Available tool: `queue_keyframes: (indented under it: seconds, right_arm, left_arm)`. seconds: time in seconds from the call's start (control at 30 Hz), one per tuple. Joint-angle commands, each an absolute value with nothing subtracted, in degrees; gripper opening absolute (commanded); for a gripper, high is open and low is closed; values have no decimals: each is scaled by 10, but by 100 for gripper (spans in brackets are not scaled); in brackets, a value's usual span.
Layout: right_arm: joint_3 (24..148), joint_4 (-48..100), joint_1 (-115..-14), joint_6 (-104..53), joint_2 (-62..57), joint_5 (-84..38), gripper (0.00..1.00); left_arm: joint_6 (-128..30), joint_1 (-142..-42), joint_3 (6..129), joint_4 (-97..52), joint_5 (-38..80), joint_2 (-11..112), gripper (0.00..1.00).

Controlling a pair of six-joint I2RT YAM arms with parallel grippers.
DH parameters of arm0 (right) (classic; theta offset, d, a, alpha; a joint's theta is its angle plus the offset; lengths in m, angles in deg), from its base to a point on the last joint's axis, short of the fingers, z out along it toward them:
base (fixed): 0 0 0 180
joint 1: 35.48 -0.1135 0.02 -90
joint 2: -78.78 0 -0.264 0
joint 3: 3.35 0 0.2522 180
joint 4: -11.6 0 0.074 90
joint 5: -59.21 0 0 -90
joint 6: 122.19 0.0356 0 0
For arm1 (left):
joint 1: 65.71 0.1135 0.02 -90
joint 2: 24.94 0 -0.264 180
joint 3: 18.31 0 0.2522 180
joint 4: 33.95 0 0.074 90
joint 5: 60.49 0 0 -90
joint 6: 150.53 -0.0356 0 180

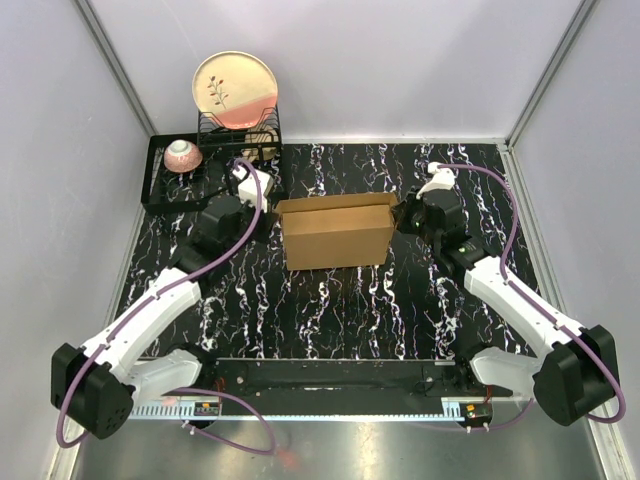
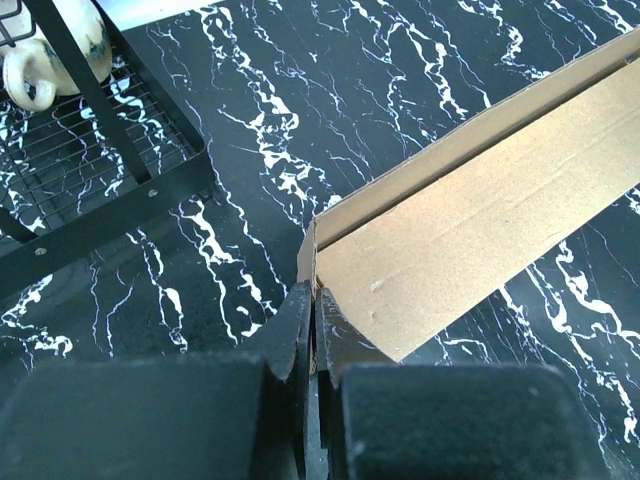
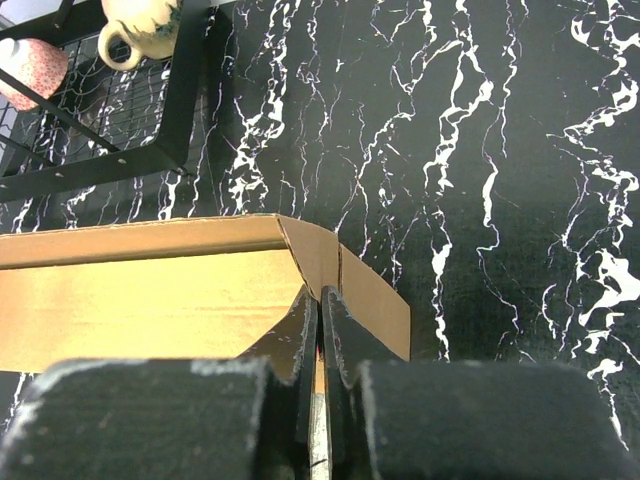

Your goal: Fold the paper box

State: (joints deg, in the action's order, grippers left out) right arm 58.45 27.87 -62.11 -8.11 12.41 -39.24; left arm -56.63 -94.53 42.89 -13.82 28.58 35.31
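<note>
The paper box point(image 1: 335, 232) is plain brown cardboard, standing partly opened in the middle of the black marbled table. My left gripper point(image 1: 268, 218) is shut on the box's left end flap; in the left wrist view its jaws point(image 2: 314, 300) pinch the cardboard edge, with the long brown panel point(image 2: 480, 220) running away to the right. My right gripper point(image 1: 402, 216) is shut on the right end flap; in the right wrist view it point(image 3: 320, 300) pinches the creased flap point(image 3: 355, 285), with the box's inside wall point(image 3: 150, 300) on the left.
A black wire dish rack point(image 1: 178, 175) stands at the back left with a pink bowl point(image 1: 183, 155) and an upright floral plate point(image 1: 236, 90). A cream mug point(image 3: 140, 25) sits in the rack. Grey walls enclose the table on three sides.
</note>
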Motion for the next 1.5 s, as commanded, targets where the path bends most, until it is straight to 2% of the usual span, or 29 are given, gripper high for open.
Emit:
queue_keyframes:
  seconds: [0.0, 1.47]
  right_arm:
    - [574, 381, -632, -100, 110, -404, 0]
    - [576, 400, -681, -129, 109, -464, 0]
  left_arm:
    - [-539, -958, 463, -106, 275, 360, 0]
    - [-304, -945, 532, -100, 269, 383, 0]
